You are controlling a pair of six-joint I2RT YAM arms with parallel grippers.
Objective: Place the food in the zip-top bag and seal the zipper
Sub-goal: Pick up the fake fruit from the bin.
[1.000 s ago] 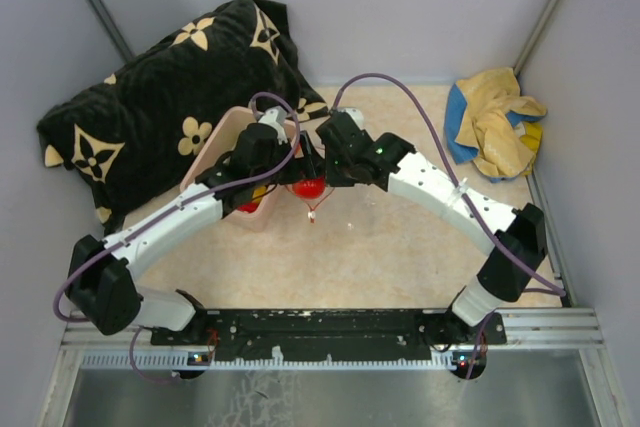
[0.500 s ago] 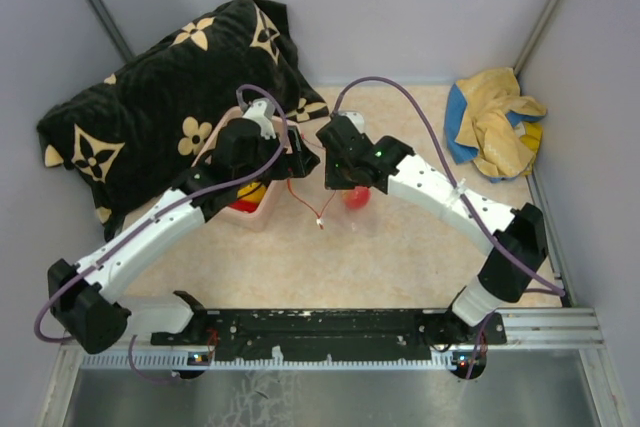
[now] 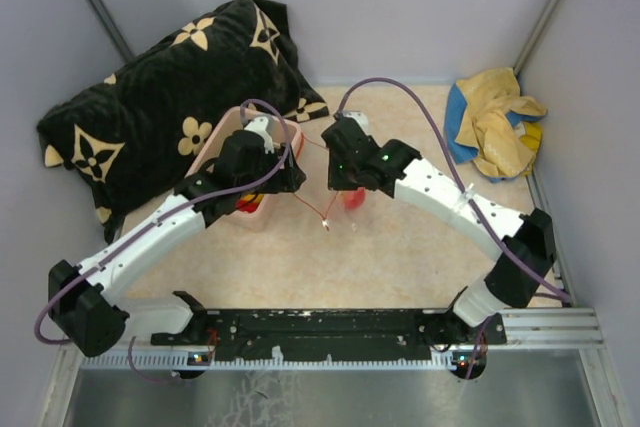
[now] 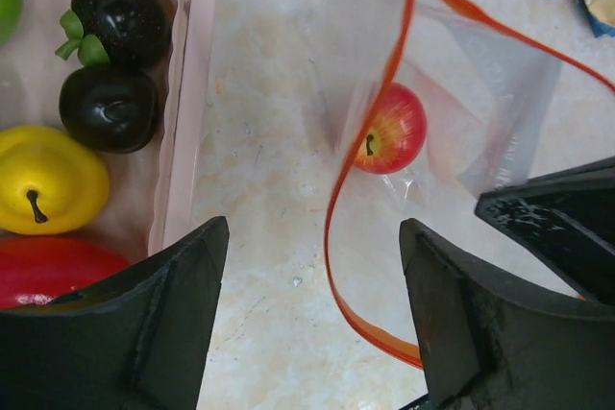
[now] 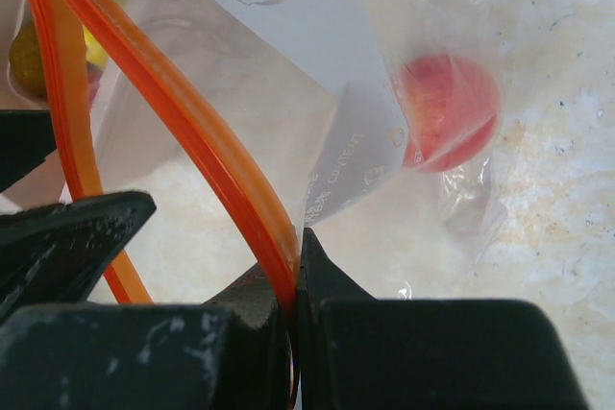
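Note:
The zip-top bag [image 4: 480,84] hangs open from my right gripper [image 5: 294,271], which is shut on the orange-red zipper [image 5: 192,112] at the mouth. A red apple [image 5: 450,112] lies inside the bag; it also shows in the left wrist view [image 4: 389,129] and the top view [image 3: 352,197]. My left gripper [image 4: 312,309] is open and empty, well above the table at the bag's mouth. In the tub lie two dark brown fruits [image 4: 109,108], a yellow pear [image 4: 48,180] and a red piece [image 4: 53,271]. In the top view the grippers stand side by side, the left [image 3: 290,179] and the right [image 3: 337,182].
A black pillow with cream flowers [image 3: 170,97] lies behind the pink tub [image 3: 255,219]. A yellow and blue cloth [image 3: 495,122] is bunched at the back right. The right gripper's black finger [image 4: 557,228] is close on the right of my left gripper.
My left gripper has begun to close around the zipper at the bag's mouth. The bag with the red apple has shifted right, still held by the right gripper.

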